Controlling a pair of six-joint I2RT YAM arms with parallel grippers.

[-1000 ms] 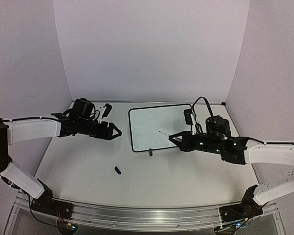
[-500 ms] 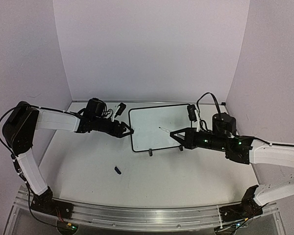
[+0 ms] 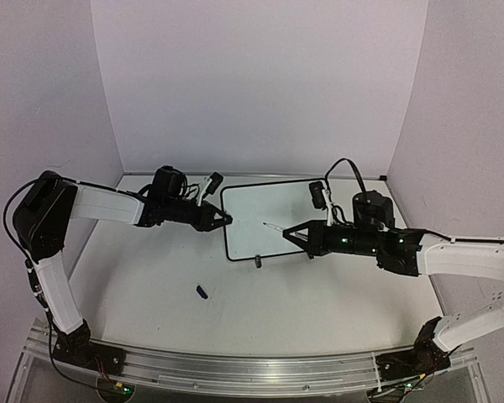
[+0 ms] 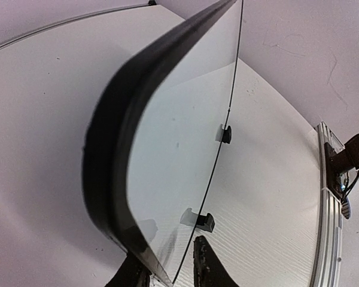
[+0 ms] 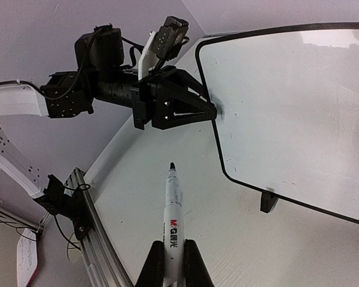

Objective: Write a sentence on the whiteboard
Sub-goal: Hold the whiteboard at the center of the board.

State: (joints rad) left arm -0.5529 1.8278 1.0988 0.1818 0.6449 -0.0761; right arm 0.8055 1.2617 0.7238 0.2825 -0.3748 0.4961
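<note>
Your left gripper (image 3: 227, 220) pinches the left edge of the whiteboard (image 3: 273, 206), which sits near the table's (image 3: 277, 311) far edge. Your right gripper (image 3: 290, 235) is clamped on a marker (image 3: 274, 227), whose tip hovers in front of the board's middle.
</note>
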